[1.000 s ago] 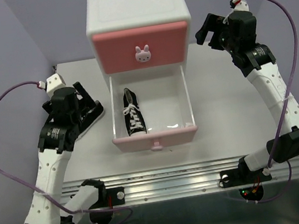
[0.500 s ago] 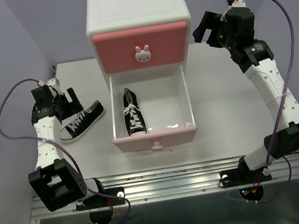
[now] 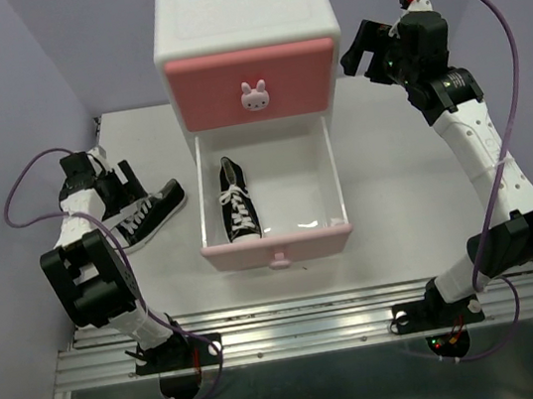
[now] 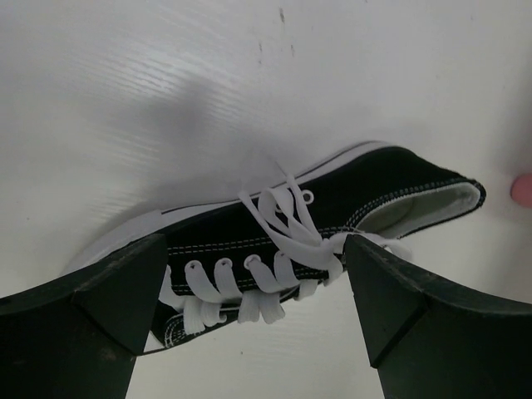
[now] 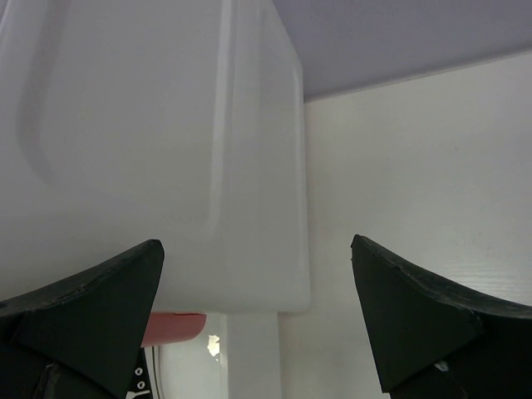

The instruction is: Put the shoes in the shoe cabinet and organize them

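The shoe cabinet [image 3: 241, 15] stands at the back of the table, its dark pink upper drawer [image 3: 252, 86] shut. Its lower drawer [image 3: 277, 248] is pulled out, and one black shoe [image 3: 237, 201] lies in its left half, toe toward me. A second black shoe [image 3: 153, 212] lies on the table left of the drawer. My left gripper [image 3: 122, 186] hovers open just above and left of it. In the left wrist view that shoe [image 4: 332, 216] lies on its side with its laces between the open fingers [image 4: 100, 299]. My right gripper [image 3: 365, 49] is open beside the cabinet's right wall [image 5: 166, 125].
The white tabletop [image 3: 418, 207] runs to the right of the drawer. Purple walls close in on the left, back and right. A metal rail [image 3: 305, 319] with both arm bases lines the near edge. Purple cables loop off each wrist.
My left arm has come down toward the black shoe on the table. My right gripper has crept slightly left toward the cabinet's top corner.
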